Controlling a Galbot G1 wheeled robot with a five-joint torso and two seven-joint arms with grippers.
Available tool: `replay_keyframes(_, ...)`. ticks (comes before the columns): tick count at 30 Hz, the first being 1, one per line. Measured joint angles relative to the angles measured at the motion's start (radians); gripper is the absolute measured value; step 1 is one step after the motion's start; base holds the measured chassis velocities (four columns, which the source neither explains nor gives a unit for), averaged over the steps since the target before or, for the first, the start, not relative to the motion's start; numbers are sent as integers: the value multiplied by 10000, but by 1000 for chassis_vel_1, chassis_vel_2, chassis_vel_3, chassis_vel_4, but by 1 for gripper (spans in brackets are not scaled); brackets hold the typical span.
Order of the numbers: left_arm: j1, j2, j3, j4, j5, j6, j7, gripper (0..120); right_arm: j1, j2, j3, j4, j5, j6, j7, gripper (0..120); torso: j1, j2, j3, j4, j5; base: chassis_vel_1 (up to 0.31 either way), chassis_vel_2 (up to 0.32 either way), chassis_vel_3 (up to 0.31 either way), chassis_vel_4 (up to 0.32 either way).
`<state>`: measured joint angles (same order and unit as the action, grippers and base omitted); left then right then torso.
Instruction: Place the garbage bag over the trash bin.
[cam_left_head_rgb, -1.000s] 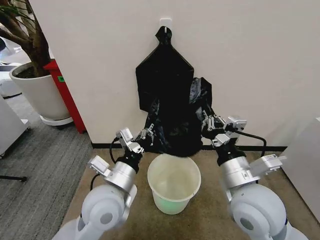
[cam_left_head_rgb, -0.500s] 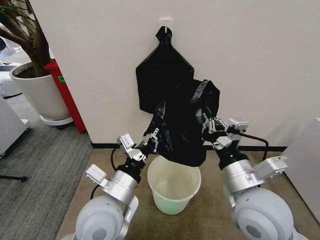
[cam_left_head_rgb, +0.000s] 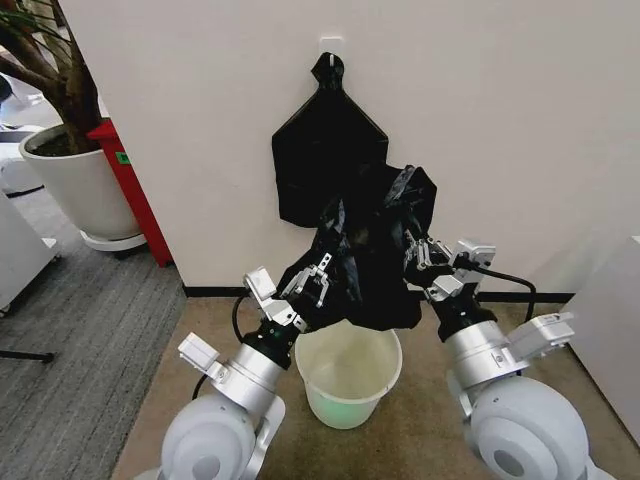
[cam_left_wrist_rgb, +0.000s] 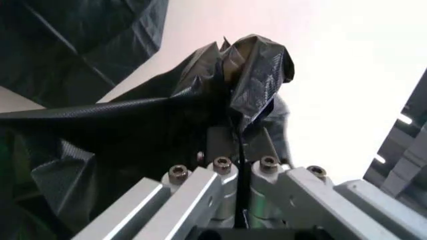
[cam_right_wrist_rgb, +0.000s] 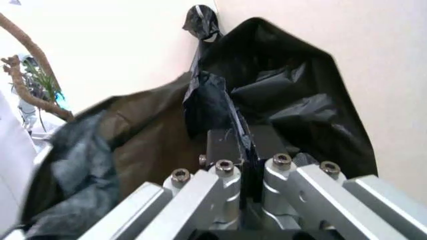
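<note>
Where the grey carpet meets the wall at the far left, a large white planter (cam_left_head_rgb: 75, 185) with a tree stands beside a red panel (cam_left_head_rgb: 135, 190). Next along, the left gripper (cam_left_head_rgb: 318, 283) is raised above the near-left rim of the trash bin (cam_left_head_rgb: 347, 378), its fingers (cam_left_wrist_rgb: 230, 155) pinched tight on a bunched fold of the garbage bag (cam_left_head_rgb: 372, 262); the left wrist view shows the film crumpled up between the closed pads. The bag hangs spread between the two arms, just above the bin's open mouth, its lower edge close to the far rim. The bin sits upright on the brown floor, between the two arm bases. Behind the bag, a flat black sheaf (cam_left_head_rgb: 328, 150) with a knotted top hangs from a hook on the white wall (cam_left_head_rgb: 500, 120). To the right, the right gripper (cam_left_head_rgb: 418, 250) is clamped on the bag's other side, with film squeezed between its closed fingers (cam_right_wrist_rgb: 237, 145) in the right wrist view
</note>
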<state>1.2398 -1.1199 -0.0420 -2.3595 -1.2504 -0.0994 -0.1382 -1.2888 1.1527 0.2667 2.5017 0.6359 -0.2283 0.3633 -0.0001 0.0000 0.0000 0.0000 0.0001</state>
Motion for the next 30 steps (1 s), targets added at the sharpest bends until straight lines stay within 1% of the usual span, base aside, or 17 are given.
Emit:
replay_keyframes(2, -87, -179, 126, 338, 44, -55, 97, 0, -41, -4, 43, -3, -6, -2, -3, 0, 0, 0, 1, 0, -1, 0, 0, 0, 0)
replay_keyframes(5, -126, -331, 322, 504, 126, -84, 165, 0, -137, -80, 183, -7, 35, -29, 51, 0, 0, 0, 1, 0, -1, 0, 0, 0, 0)
replay_keyframes(13, -104, -344, 465, 408, 177, -114, 263, 0, -352, -76, 265, -12, -17, 52, 31, 0, 0, 0, 0, 0, 0, 0, 0, 0, 0)
replay_keyframes(18, 30, -491, 519, 526, 124, -143, 265, 0, -496, 68, 78, -16, 414, -101, 150, 0, 0, 0, 0, 0, 0, 0, 0, 0, 0)
replay_keyframes(24, 84, -853, 757, 1205, 147, -212, 225, 0, -565, 133, 37, -17, 949, -282, 544, 0, 0, 0, 0, 0, 0, 0, 0, 0, 0)
replay_keyframes(30, 5, -1097, 1066, 1637, 225, -233, 206, 0, -628, 5, 162, -18, 1273, -505, 878, 0, 0, 0, 0, 0, 0, 0, 0, 0, 0)
